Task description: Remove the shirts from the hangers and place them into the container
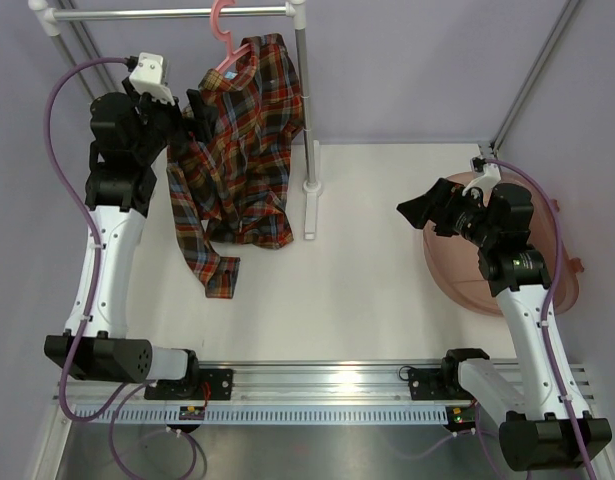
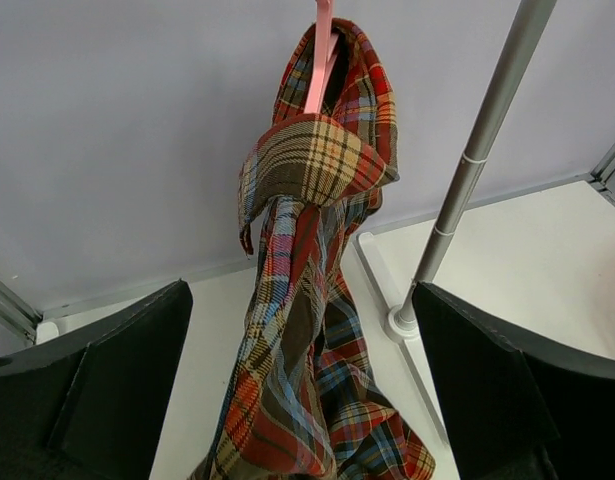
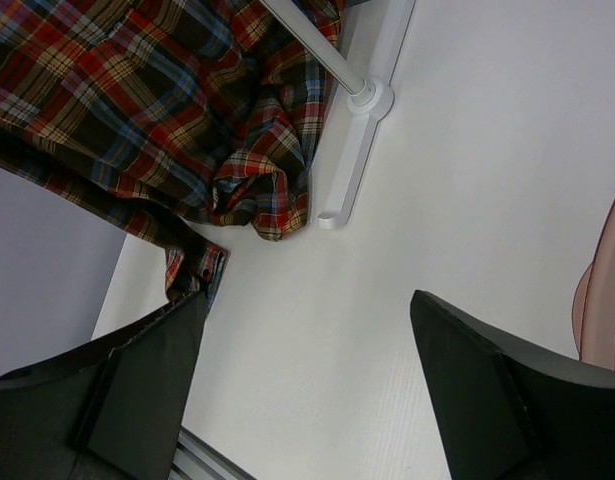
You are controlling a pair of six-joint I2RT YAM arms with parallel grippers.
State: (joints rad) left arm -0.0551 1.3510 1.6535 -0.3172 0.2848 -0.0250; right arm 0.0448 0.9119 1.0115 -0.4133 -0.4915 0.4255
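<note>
At the back left of the white table [image 1: 367, 280], one long-sleeved plaid flannel shirt [image 1: 242, 150], checked red, brown, blue and yellow, hangs on one thin pink plastic hanger [image 1: 225, 35] from the single white-and-metal rack [image 1: 167, 14]. Its long axis runs top to bottom, with the collar up at the hook and a sleeve cuff trailing onto the table. One translucent pinkish-red plastic tub [image 1: 457, 285] sits at the right, well apart from the shirt. Of the two grippers, the left gripper [image 1: 195, 115] faces the shirt just beside it, jaws spread wide. The right gripper [image 1: 419, 210], likewise released and holding nothing, hangs near the tub's left edge.
</note>
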